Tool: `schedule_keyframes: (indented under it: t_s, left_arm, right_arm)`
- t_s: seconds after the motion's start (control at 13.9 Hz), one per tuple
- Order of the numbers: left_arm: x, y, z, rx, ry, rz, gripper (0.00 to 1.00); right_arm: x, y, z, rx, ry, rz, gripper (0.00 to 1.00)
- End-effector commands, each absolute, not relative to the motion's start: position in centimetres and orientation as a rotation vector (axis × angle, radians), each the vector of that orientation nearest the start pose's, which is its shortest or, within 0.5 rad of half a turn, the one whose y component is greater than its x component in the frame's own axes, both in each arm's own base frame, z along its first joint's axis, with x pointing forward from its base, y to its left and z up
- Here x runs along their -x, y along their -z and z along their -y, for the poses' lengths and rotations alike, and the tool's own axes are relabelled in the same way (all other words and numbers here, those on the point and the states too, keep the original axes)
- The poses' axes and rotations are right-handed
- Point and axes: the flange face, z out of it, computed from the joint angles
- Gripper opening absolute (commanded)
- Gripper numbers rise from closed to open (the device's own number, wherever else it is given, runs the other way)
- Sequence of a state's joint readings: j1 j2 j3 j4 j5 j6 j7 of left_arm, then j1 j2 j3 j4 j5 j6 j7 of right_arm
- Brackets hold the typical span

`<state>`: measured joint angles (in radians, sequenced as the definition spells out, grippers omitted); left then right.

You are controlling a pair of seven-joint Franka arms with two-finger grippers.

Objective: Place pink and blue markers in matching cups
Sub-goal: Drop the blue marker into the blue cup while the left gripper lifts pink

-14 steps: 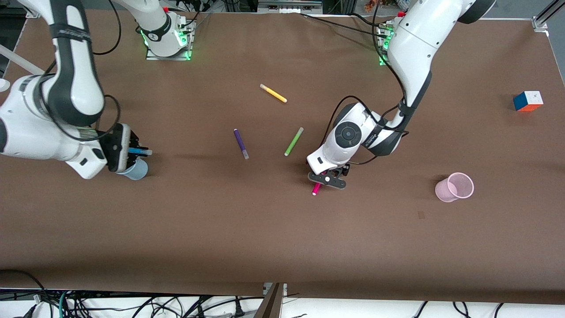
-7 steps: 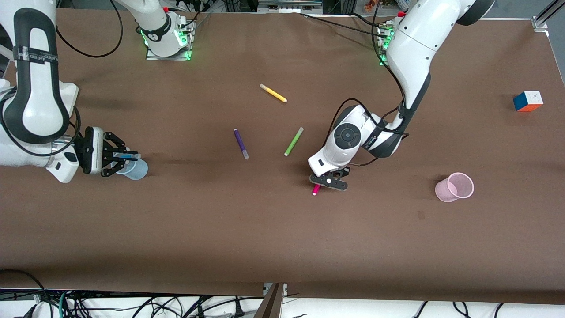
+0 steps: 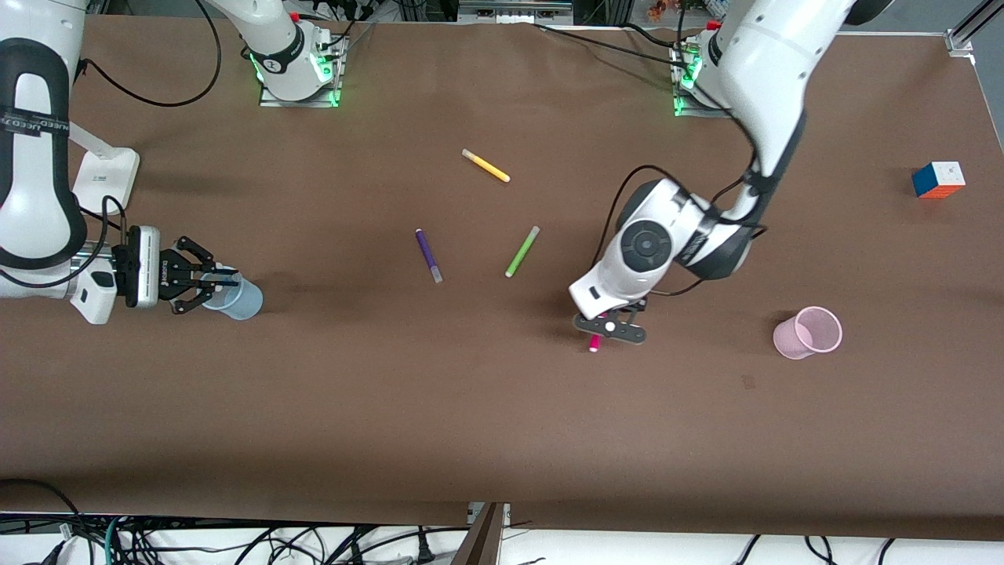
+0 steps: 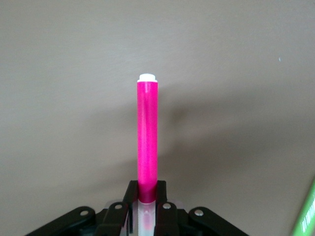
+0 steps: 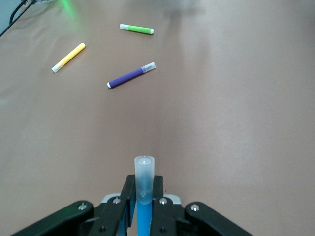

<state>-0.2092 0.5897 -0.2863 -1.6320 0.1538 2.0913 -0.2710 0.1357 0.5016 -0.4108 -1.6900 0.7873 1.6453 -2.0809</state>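
Observation:
My right gripper (image 3: 202, 284) is shut on the sky-blue marker (image 5: 144, 173) and holds it tilted, cap end up, at the rim of the pale blue cup (image 3: 238, 299), near the right arm's end of the table. The marker's greyish cap points past the fingers (image 5: 127, 192). The cup is hidden in the right wrist view. My left gripper (image 3: 610, 329) is shut on the pink marker (image 3: 594, 343) just above the table, between the green pen and the pale pink cup (image 3: 808, 333). In the left wrist view the pink marker (image 4: 147, 137) sticks out from my left gripper (image 4: 146, 192).
A yellow pen (image 3: 485, 165), a dark purple pen (image 3: 428, 255) and a lime green pen (image 3: 522, 251) lie mid-table. They also show in the right wrist view: yellow pen (image 5: 68, 57), purple pen (image 5: 130, 75), green pen (image 5: 137, 29). A colour cube (image 3: 938, 179) sits near the left arm's end.
The right gripper has drawn back toward the right arm's end with the blue marker, from over the blue cup to its rim. The left gripper has carried the pink marker toward the pink cup.

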Motion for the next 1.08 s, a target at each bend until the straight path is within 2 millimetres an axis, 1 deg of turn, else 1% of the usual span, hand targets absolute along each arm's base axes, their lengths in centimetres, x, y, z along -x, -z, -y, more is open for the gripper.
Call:
schedule_keyframes:
  t_s: [0.0, 0.14, 0.22, 0.29, 0.36, 0.43, 0.5, 0.57, 0.65, 0.72, 0.79, 0.93, 1.01]
  left_arm:
    - [-60.0, -33.5, 24.4, 3.036, -0.328, -0.619, 0.00]
    - [-60.9, -36.8, 19.8, 2.985, -0.446, -0.766, 0.00]
    - [-61.2, -38.3, 17.6, 2.931, -0.552, -0.874, 0.00]
    - [-61.6, -39.2, 14.7, 2.887, -0.639, -0.954, 0.00]
    - [-62.3, -40.1, 11.6, 2.822, -0.659, -1.018, 0.00]
    - [-62.7, -40.9, 9.6, 2.737, -0.678, -1.074, 0.00]
    - [-63.1, -41.5, 7.6, 2.647, -0.713, -1.115, 0.00]
    - [-63.8, -41.4, 5.7, 2.573, -0.744, -1.145, 0.00]
    - [-64.3, -41.0, 3.9, 2.498, -0.777, -1.157, 0.00]
    - [-64.8, -40.3, 2.1, 2.412, -0.816, -1.165, 0.00]
    - [-65.2, -39.3, 0.8, 2.349, -0.860, -1.194, 0.00]
    - [-66.4, -37.4, -2.3, 2.238, -0.923, -1.188, 0.00]
    - [-67.1, -36.1, -3.1, 2.177, -0.950, -1.189, 0.00]
  right_arm:
    - [-62.2, -30.4, 8.5, 1.715, 0.507, 1.683, 0.09]
    - [-62.1, -29.5, 9.1, 1.707, 0.522, 1.666, 0.10]
    - [-62.2, -29.3, 9.1, 1.699, 0.538, 1.666, 0.10]
    - [-62.2, -28.7, 9.2, 1.689, 0.548, 1.669, 0.10]
    - [-62.1, -28.3, 9.4, 1.682, 0.560, 1.669, 0.11]
    - [-62.1, -28.0, 9.7, 1.677, 0.564, 1.672, 0.12]
    - [-62.0, -27.8, 9.7, 1.675, 0.565, 1.670, 0.18]
    - [-62.0, -27.8, 9.7, 1.676, 0.563, 1.667, 0.34]
    - [-61.9, -27.8, 9.8, 1.675, 0.556, 1.649, 0.77]
    - [-61.7, -27.9, 10.5, 1.682, 0.553, 1.627, 1.00]
    - [-61.8, -28.4, 10.8, 1.684, 0.557, 1.623, 1.00]
    - [-62.4, -30.0, 11.1, 1.706, 0.524, 1.596, 1.00]
    - [-62.3, -30.5, 11.2, 1.709, 0.508, 1.570, 1.00]
